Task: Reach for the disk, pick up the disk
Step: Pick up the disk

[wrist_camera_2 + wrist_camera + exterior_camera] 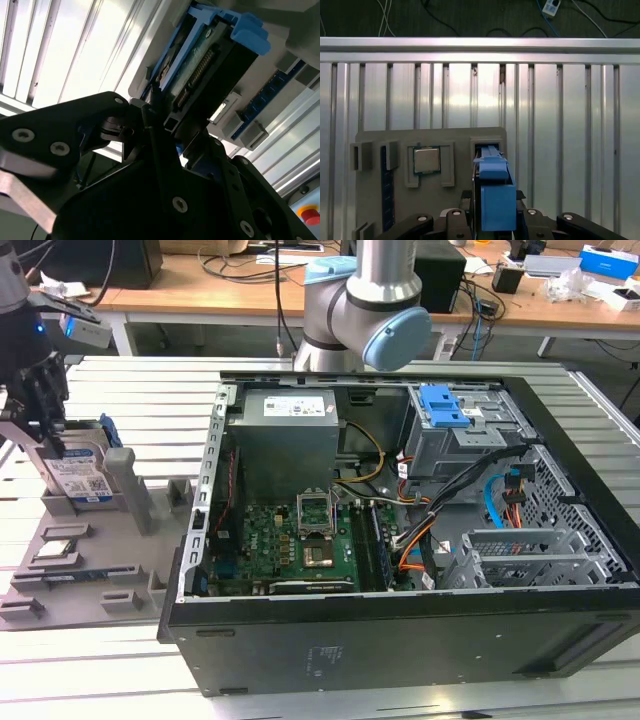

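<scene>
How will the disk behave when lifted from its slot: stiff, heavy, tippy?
Probably stiff: the disk looks like a flat metal slab in a blue bracket. Likely heavy for its size. Standing on edge in the grey holder, it may tip if released.

No print legible. Disk (82,478): white-and-blue barcode label (80,483) on its face, characters too small to make out. Power supply (285,440): white label on its top, lines of print unreadable. Computer case (420,645): small sticker (327,658) on the near wall, likewise unreadable.
</scene>
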